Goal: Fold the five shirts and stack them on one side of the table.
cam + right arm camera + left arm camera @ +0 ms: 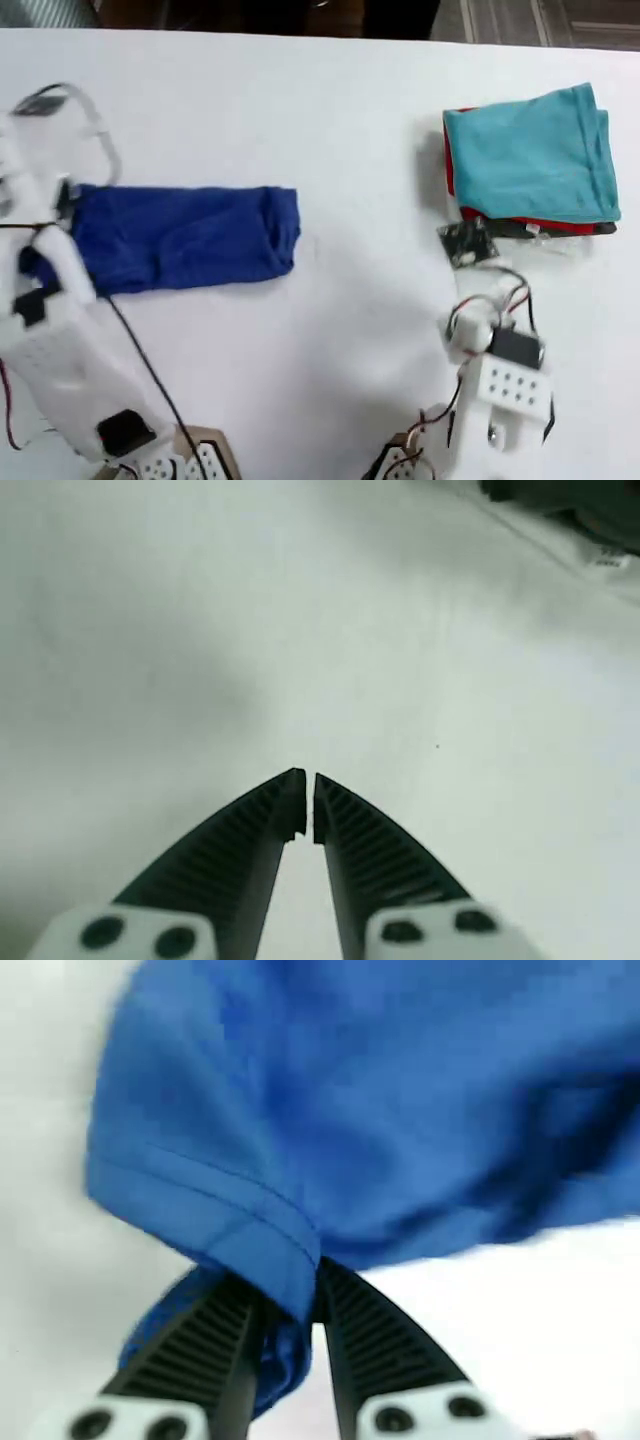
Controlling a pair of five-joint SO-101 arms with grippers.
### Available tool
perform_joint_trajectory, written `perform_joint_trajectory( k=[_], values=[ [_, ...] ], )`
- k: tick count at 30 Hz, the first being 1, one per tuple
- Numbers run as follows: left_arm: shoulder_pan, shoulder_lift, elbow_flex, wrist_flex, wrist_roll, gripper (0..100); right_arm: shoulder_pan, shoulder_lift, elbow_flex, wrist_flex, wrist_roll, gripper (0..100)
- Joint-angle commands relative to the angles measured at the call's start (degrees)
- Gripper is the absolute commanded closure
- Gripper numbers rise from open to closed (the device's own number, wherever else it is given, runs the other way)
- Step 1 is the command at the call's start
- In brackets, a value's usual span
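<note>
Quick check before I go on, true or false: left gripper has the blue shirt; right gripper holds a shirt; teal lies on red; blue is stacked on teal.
1. The left gripper is shut on the blue shirt. True.
2. The right gripper holds a shirt. False: it is shut and empty, over the bare table.
3. The teal shirt lies on top of the red shirt. True.
4. The blue shirt lies on the teal shirt. False: it lies apart from it, on the table.

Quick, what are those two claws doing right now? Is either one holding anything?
Left gripper: closed on the hem of the blue shirt.
Right gripper: closed, holding nothing, above the table.
</note>
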Motion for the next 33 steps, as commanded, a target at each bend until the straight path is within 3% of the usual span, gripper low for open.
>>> perform_joint_trajectory(
  k=[1, 6, 16, 33],
  values=[
    [8.6, -13.2, 6.0, 0.5, 3.3, 98, 3.1, -9.4, 5.6, -1.2, -0.4, 97.7],
    [20.0, -17.0, 6.8, 0.5, 3.5, 98, 9.9, -19.9, 13.7, -1.5, -0.4, 97.7],
    [40.8, -16.8, 1.5, -1.8, 9.1, 98, 10.2, -37.1, 20.8, 4.0, -0.4, 97.7],
    [43.2, -16.7, 22.4, -20.6, 8.8, 97, 10.2, -40.6, 21.6, 6.5, -0.5, 97.7]
  ],
)
